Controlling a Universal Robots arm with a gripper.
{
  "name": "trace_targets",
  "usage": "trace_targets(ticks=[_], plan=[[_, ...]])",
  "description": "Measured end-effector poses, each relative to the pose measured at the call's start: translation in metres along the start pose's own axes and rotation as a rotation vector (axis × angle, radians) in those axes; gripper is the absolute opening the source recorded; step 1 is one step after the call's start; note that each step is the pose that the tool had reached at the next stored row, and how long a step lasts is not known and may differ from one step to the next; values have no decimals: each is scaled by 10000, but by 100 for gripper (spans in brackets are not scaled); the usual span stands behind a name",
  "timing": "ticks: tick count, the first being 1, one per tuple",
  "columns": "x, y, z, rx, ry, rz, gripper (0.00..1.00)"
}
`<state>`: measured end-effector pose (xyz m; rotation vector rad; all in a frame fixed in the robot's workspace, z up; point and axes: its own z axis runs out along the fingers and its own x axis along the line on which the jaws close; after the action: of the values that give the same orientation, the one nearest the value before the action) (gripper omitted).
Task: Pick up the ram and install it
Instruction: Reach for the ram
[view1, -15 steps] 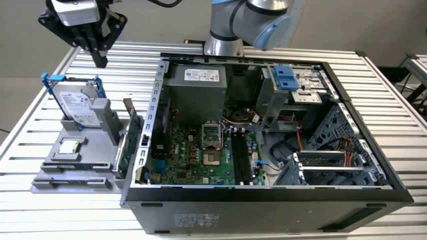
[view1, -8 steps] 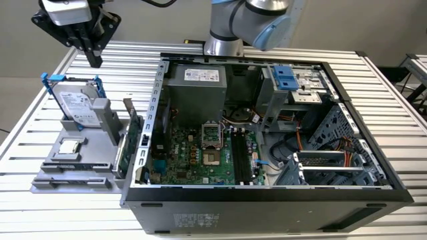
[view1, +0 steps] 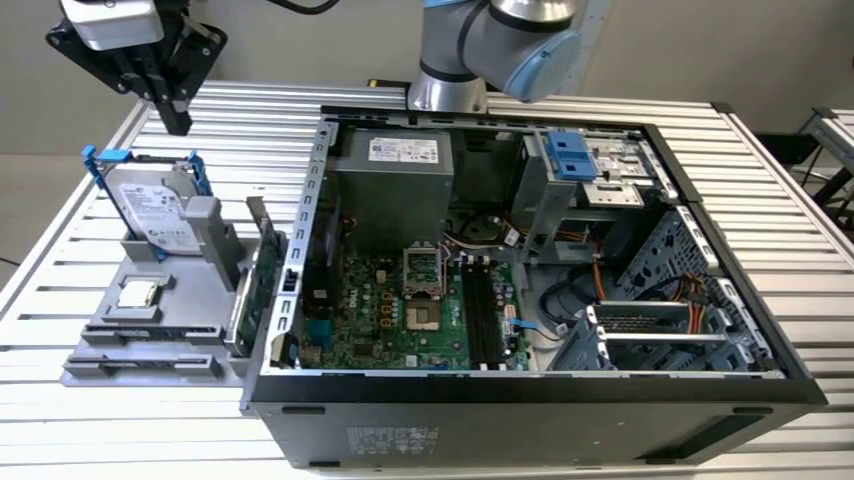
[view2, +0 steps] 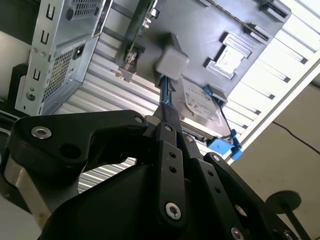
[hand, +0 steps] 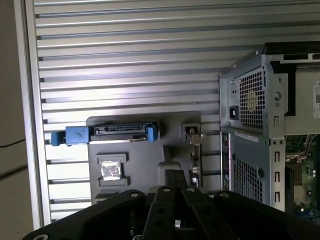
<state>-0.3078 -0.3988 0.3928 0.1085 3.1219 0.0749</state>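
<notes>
Gray holder (view1: 94, 360) on table (view1: 80, 440), exterior view's left. It carries hard drive (view1: 150, 208) upright in blue frame and processor chip (view1: 138, 293) flat; expansion card (view1: 262, 265) on edge just beside open computer case (view1: 534, 400). Case holds motherboard (view1: 387, 320) with black slots (view1: 487, 310). Ram (view1: 158, 334) outside case: thin strip on edge at holder's near end (hard to make out). Gripper (view1: 175, 122) hangs high beyond hard drive, jaws clenched on nothing, well apart from ram.

Slatted silver metal table (view1: 240, 130) spans the exterior view. Open PC case (view1: 534, 410) sits on it, centre to right. Grey parts holder (view1: 134, 350) at lower left, just beside case. Arm base (view1: 447, 95) at top centre, behind case.
</notes>
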Motion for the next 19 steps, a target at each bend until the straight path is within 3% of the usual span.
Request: trace_targets(ticks=[8,19], plan=[[118,-8,-2,0,0,-10,0],[351,-24,-3,-1,1,-34,0]])
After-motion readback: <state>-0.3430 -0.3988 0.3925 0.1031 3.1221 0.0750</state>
